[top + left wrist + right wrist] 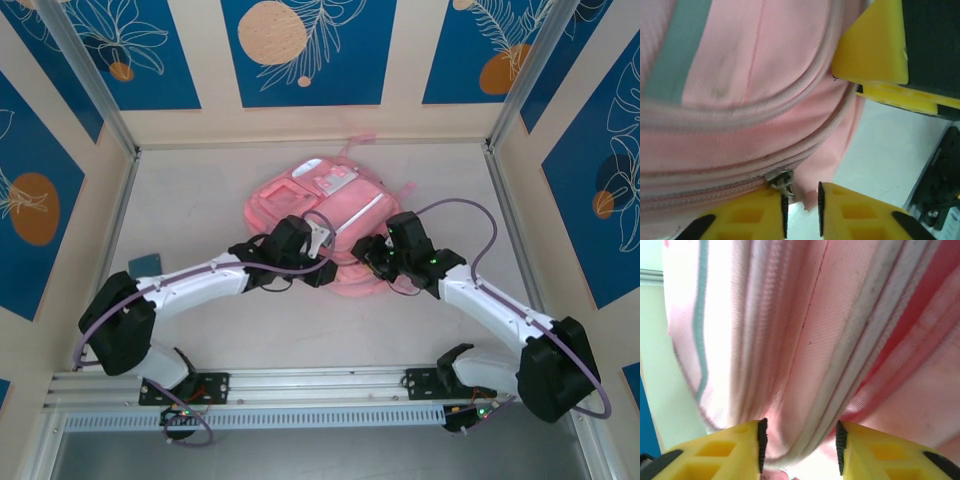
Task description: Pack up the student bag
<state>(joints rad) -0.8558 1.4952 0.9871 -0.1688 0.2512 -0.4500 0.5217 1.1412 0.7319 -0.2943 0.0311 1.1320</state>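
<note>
Toward the back middle of the bench [200, 330] lies the student bag [320, 205], flat with its front pockets up and a strap reaching close to the back wall [310, 125]. Both arms meet over its near edge. The left gripper [802, 200] has its fingers parted by a narrow gap at the bag's zipped seam, with a zip pull [782, 181] just beside one tip. The right gripper [801, 440] has a fold of pink fabric and piping between its fingers, touching both pads; whether they pinch it I cannot tell. Bare bench lies open to the left, right and front of the bag.
</note>
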